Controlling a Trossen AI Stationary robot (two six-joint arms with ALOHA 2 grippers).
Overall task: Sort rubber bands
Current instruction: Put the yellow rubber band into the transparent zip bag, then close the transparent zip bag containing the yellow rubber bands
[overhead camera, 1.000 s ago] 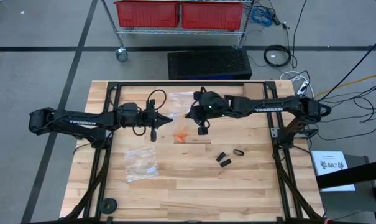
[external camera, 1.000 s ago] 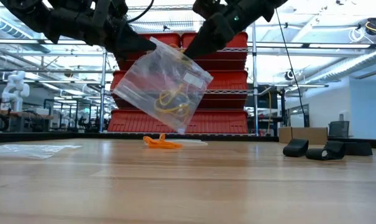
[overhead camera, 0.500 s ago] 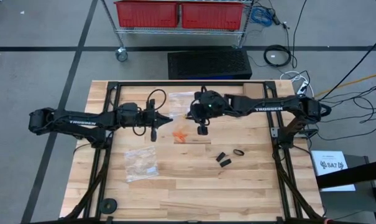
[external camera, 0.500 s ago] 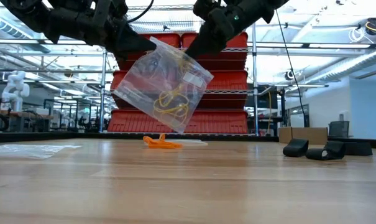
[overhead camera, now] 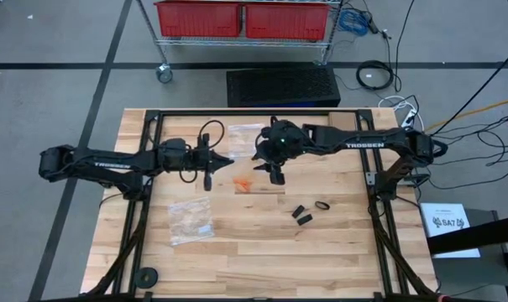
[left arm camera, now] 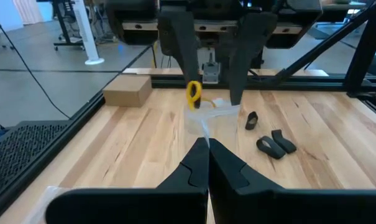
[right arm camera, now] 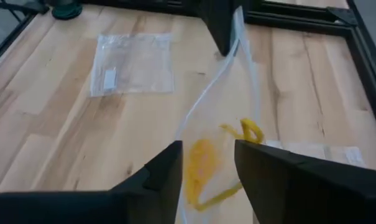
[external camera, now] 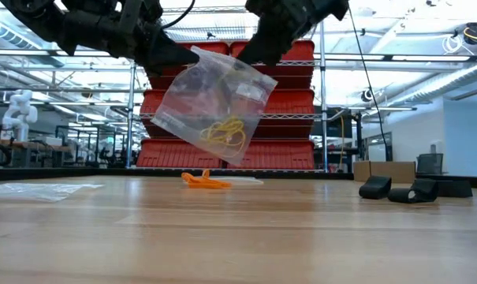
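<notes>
left pincer (external camera: 183, 57) pressed onto zip bag (external camera: 214, 106) corner, holding it aloft, likely to shake bands down | right pincer part open at opposite edge | yellow bands (external camera: 226, 132) inside; orange bands (external camera: 205, 181), black bands (overhead camera: 308, 210) on tabletop (overhead camera: 262, 243)

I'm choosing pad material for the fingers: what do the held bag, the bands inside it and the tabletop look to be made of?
The bag, gripped by the left gripper: thin clear plastic film, glossy and creased, since the shelves show through. The yellow bands: probably rubber, thin limp tangled loops. The table: pale wood planks, visible grain, smooth low sheen.
</notes>
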